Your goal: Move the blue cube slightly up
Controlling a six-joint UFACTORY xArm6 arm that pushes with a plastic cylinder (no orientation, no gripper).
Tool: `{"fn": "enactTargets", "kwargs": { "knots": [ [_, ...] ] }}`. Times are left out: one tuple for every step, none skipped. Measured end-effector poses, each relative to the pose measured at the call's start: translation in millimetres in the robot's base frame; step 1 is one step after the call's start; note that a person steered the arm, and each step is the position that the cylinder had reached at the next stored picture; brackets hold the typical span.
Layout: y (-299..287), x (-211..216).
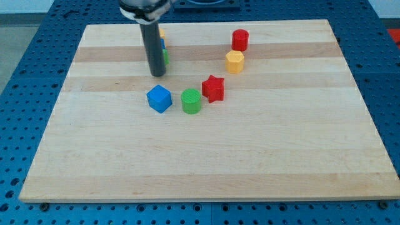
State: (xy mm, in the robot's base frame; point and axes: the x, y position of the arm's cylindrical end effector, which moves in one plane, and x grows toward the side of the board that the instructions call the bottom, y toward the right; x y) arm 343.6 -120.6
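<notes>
Fingers being absent, my tip (156, 74) is gripping nothing and hovering just beyond the blue cube (159, 98), which is sitting left of the green cylinder (191, 101) on the desk (250, 162), probably light, rigid, best pushed from its lower face.

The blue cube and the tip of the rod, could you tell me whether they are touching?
Apart. In the camera view, my tip ends above the blue cube, with a strip of bare wooden board showing between them.
</notes>
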Motion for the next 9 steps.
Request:
{"fn": "enactTargets", "kwargs": {
  "knots": [
    [-40, 0],
    [-85, 32],
    [-122, 83],
    [-129, 146],
    [-104, 202],
    [-42, 229],
    [10, 200],
    [30, 157],
    [30, 149]
  ]
}}
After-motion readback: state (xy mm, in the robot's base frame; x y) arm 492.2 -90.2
